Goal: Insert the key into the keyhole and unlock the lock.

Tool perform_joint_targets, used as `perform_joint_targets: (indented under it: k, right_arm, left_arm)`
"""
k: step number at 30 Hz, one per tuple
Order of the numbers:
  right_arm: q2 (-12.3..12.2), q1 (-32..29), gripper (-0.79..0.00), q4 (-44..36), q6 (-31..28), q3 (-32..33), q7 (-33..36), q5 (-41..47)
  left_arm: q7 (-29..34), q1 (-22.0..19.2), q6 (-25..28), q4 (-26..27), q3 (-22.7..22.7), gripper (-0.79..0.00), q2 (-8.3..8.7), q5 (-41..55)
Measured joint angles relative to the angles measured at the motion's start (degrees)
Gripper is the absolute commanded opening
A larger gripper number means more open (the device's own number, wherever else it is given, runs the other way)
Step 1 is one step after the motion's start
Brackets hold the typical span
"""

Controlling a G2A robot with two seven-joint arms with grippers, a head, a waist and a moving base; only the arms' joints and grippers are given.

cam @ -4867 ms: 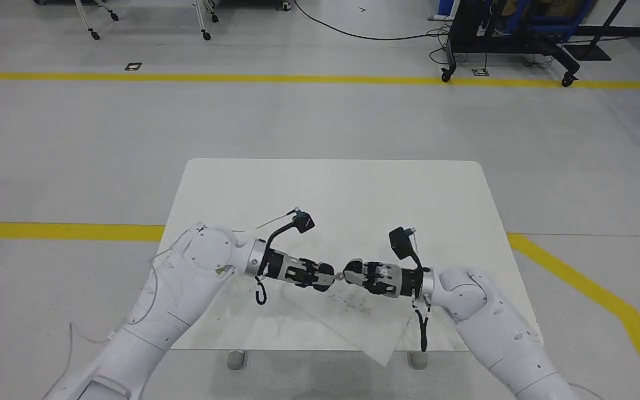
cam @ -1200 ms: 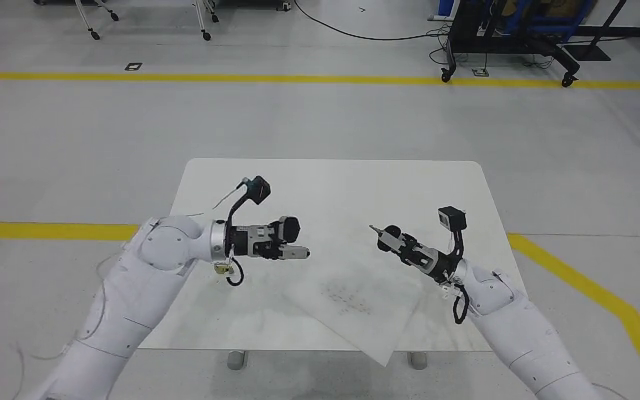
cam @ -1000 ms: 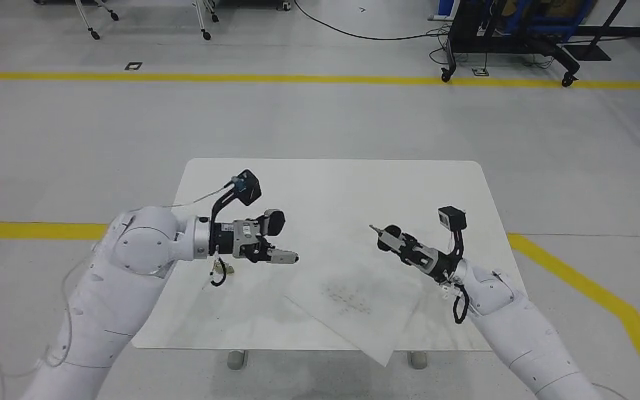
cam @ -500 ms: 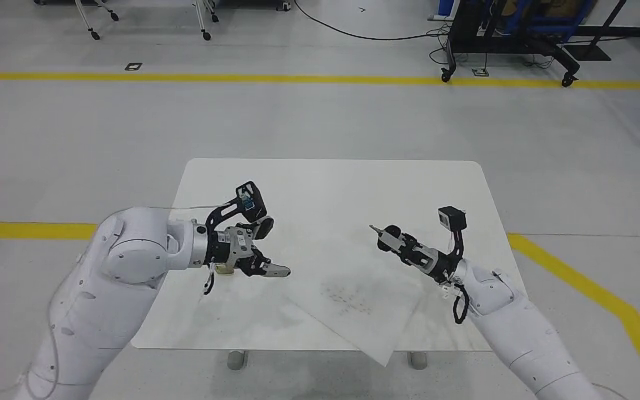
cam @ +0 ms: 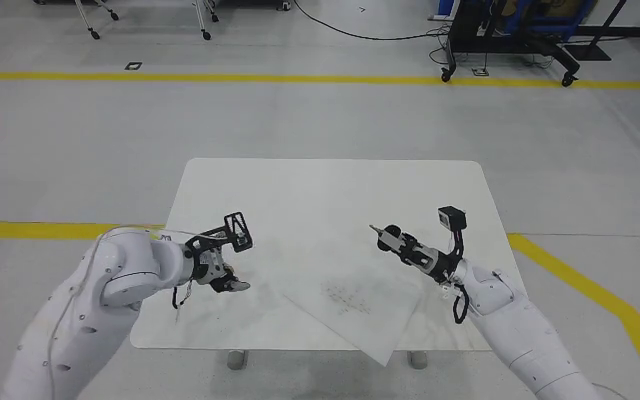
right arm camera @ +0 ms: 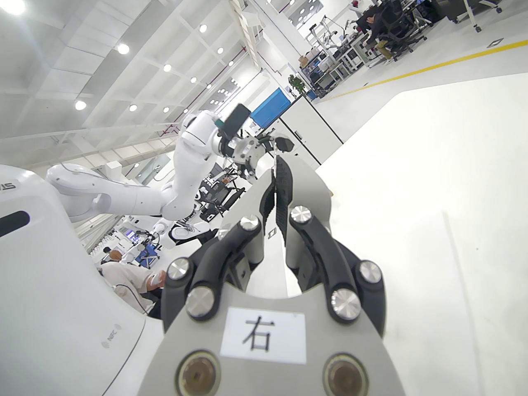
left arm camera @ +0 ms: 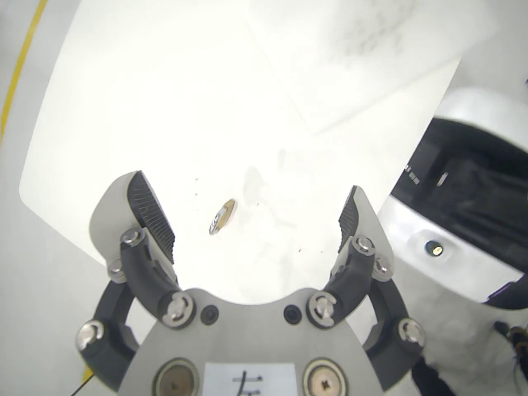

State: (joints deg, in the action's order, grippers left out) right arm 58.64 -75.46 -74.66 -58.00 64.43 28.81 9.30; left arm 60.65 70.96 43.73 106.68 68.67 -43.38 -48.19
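A small brass-and-silver lock (left arm camera: 222,216) lies on the white table (left arm camera: 165,84), between the spread fingers of my left gripper (left arm camera: 245,185). That gripper is open and hangs just above the lock without touching it. From above, the left gripper (cam: 238,285) is over the table's front left part. My right gripper (cam: 376,231) is held above the right half of the table with its fingers (right arm camera: 284,191) pressed together. A thin key tip (cam: 372,228) pokes out of them, pointing toward the table's middle.
A large white paper sheet (cam: 350,300) lies at the table's front middle and overhangs the front edge. The table's left front corner (left arm camera: 29,183) is close to the left gripper. The back half of the table (cam: 330,190) is bare.
My left arm has swung from the table's middle back to the front left and tilted downward. Its gripper now stands open over the lock. The right arm has kept still for the last second.
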Motion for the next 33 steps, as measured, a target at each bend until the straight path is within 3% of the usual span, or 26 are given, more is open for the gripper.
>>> perform_joint_targets:
  k: [3,8,9,11,14,22,25,33]
  right_arm:
    - [0.0,0.0,-0.785,0.0,0.0,0.0,0.0,0.0]
    - [0.0,0.0,-0.785,0.0,0.0,0.0,0.0,0.0]
    - [0.0,0.0,-0.785,0.0,0.0,0.0,0.0,0.0]
    - [0.0,0.0,-0.785,0.0,0.0,0.0,0.0,0.0]
    - [0.0,0.0,-0.785,0.0,0.0,0.0,0.0,0.0]
    - [0.0,0.0,-0.785,0.0,0.0,0.0,0.0,0.0]
    - [0.0,0.0,-0.785,0.0,0.0,0.0,0.0,0.0]
    - [0.0,0.0,-0.785,0.0,0.0,0.0,0.0,0.0]
  left_arm:
    - [-1.5,-1.7,1.4,-4.0,-3.0,-0.003,2.46,-4.7]
    - [-2.6,-5.2,2.5,-5.8,-7.7,-0.296,4.2,-6.5]
    - [-2.8,-6.1,2.8,-6.4,-8.6,-0.336,4.43,-6.5]
    - [-2.3,-7.4,2.3,-7.6,-9.8,-0.342,4.61,-7.0]
    - [-1.4,-9.9,1.3,-9.2,-11.9,-0.406,4.27,-5.8]
    - [-4.3,-16.5,4.2,-14.1,-20.7,-0.406,2.46,-6.4]
    - [-4.5,-19.5,4.4,-17.1,-24.7,-0.363,1.44,-7.2]
    - [-4.9,-26.2,4.8,-24.3,-31.3,-0.44,-1.27,-5.8]
